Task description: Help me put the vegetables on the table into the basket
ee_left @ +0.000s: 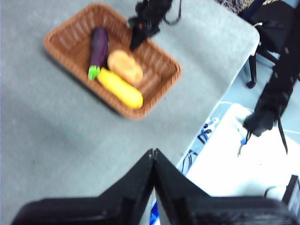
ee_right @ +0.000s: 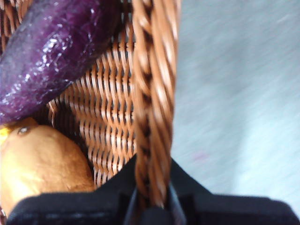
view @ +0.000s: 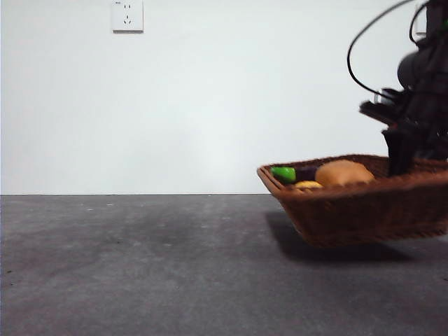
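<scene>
**Q:** Where's everything sitting, going left to right across your front view?

**A:** The left half is just bare table (view: 140, 266), with a wall socket (view: 127, 15) high on the white wall. Your basket (view: 364, 210) is over on the right, and it looks tipped: the right side rides high, there's a shadow under it, and the bottom seems clear of the table. All three vegetables are inside. You can see the eggplant (view: 294, 173), green cap pointing left, then a bit of the corn cob (view: 308, 185) peeking over the rim, then the potato (view: 343, 172) just right of them. From the left wrist camera you get them from above: eggplant (ee_left: 98, 49) across the basket, potato (ee_left: 125, 66) in the middle, corn cob (ee_left: 120, 88) along one long side, touching the potato.

**Q:** And the grippers?

**A:** Your right gripper (view: 400, 157) comes in at the far right and is clamped on the basket's braided rim. The right wrist camera shows it plainly: the rim (ee_right: 152, 93) runs straight between the two jaws (ee_right: 151, 201), eggplant (ee_right: 51, 51) and potato (ee_right: 40, 161) just inside. Your left gripper (ee_left: 153, 154) is well away from the basket, above the table, jaws pressed together with nothing between them.
</scene>
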